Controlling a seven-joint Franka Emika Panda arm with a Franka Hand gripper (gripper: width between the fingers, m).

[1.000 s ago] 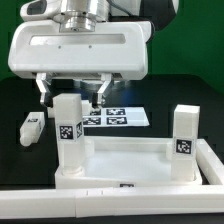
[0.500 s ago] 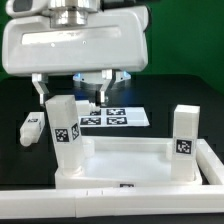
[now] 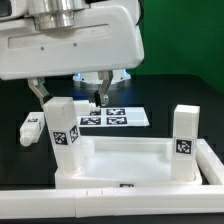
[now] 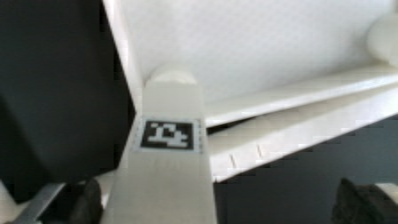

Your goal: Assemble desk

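Note:
The white desk top (image 3: 122,160) lies flat with its raised rim up. One tagged leg (image 3: 66,135) stands at its corner on the exterior view's left, leaning slightly. A second leg (image 3: 183,135) stands upright at the right corner. A third leg (image 3: 32,127) lies loose on the black table at the left. My gripper (image 3: 70,96) is open just above the left leg, one finger on each side of its top, the left one touching it. In the wrist view the leg (image 4: 169,150) with its tag rises between the open gripper (image 4: 217,206) fingers, closer to one finger (image 4: 64,204). The desk top (image 4: 267,60) lies behind.
The marker board (image 3: 125,118) lies flat behind the desk top. A white L-shaped wall (image 3: 213,168) runs along the desk top's front and right sides. The arm's large white hand body fills the upper part of the exterior view.
The hand has turned in place. The left leg's top now leans slightly left. The fingers stay open.

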